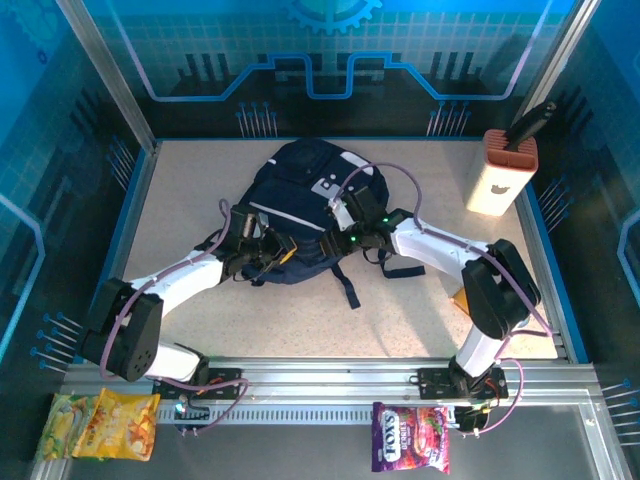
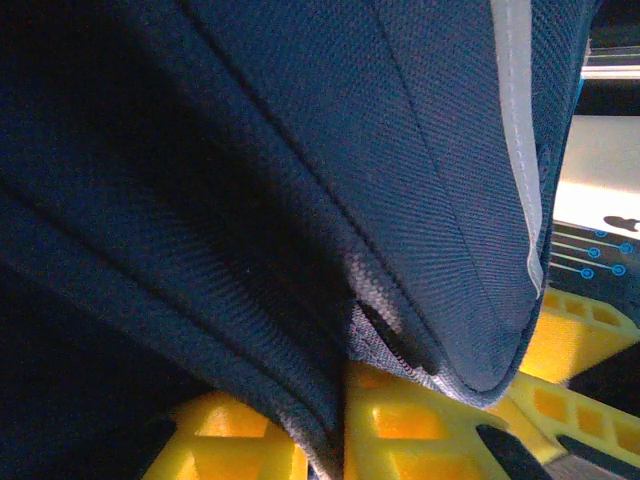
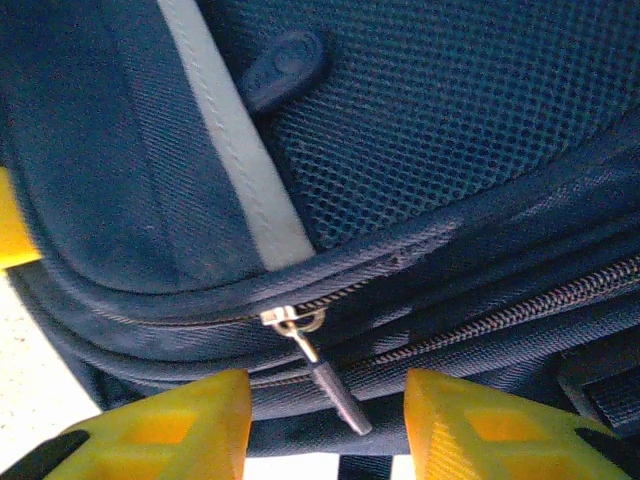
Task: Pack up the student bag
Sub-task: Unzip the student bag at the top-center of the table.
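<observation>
Top external: high, looking down; wrist cameras close against student bag (image 1: pixel 295 175) (shared).

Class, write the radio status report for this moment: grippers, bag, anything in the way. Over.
Left gripper pinching student bag fabric. Right gripper open, fingers either side of zipper pull. Nothing blocking seen.

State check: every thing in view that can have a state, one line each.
student bag: lying on the table; visible zipper teeth closed.
left gripper: shut on a fold of bag fabric.
right gripper: open, straddling the zipper pull.
zipper pull: hanging loose between the fingers, not gripped.
white-and-orange holder: upright, dark item sticking out.
</observation>
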{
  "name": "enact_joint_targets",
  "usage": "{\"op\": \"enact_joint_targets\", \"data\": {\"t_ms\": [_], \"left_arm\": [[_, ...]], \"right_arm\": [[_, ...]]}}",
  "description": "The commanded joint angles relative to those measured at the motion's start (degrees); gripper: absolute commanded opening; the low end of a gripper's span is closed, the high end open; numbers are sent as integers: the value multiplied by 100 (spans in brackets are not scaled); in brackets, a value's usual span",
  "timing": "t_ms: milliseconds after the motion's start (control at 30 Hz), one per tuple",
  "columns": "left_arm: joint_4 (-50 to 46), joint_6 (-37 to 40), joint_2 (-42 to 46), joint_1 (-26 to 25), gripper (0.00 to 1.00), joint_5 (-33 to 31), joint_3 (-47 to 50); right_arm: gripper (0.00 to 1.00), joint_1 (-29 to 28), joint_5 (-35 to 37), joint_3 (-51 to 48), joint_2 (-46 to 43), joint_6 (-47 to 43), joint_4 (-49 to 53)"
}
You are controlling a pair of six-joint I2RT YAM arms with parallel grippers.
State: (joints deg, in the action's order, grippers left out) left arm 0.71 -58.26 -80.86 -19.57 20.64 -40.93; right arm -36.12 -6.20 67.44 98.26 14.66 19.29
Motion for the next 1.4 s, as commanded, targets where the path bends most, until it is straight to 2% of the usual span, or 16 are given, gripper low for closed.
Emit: {"op": "enact_joint_targets", "data": {"t_ms": [0, 33, 167, 233, 400, 667, 767, 833, 900, 1067, 1100, 1200, 1367], "left_arm": [[316, 184, 9, -77, 16, 265, -187], [316, 183, 2, -82, 16, 261, -190], [333, 166, -43, -82, 16, 280, -223], [350, 149, -67, -81, 16, 291, -237], [554, 28, -213, -88, 17, 402, -301], [788, -93, -529, -207, 19, 423, -563], [693, 29, -577, -205, 23, 357, -596], [365, 270, -461, -164, 29, 89, -523], [32, 528, -285, -119, 33, -123, -429], [-767, 1079, 207, -142, 41, -515, -299], [-939, 1181, 285, -173, 43, -602, -320], [-1611, 1565, 484, -431, 48, -1104, -574], [-2446, 1884, 508, -1136, 51, -2284, -1198]], "right_arm": [[40, -84, 91, 292, 207, -146, 182], [37, -103, 79, 326, 244, -162, 206], [9, -193, 182, 449, 305, -247, 391], [3, -300, 296, 436, 267, -354, 444], [0, -592, 430, 419, 124, -661, 584], [0, -860, -229, 366, -13, -747, 250], [3, -829, -14, 319, -47, -527, 212], [9, -675, 219, 217, -177, -109, 183], [16, -496, 205, 15, -406, 317, 70], [43, -278, -13, -836, -1260, 1112, -789], [45, -229, -8, -929, -1378, 1227, -856], [52, 8, 100, -1158, -1669, 1735, -941], [66, 502, -147, -1526, -2028, 2553, -1296]]}}
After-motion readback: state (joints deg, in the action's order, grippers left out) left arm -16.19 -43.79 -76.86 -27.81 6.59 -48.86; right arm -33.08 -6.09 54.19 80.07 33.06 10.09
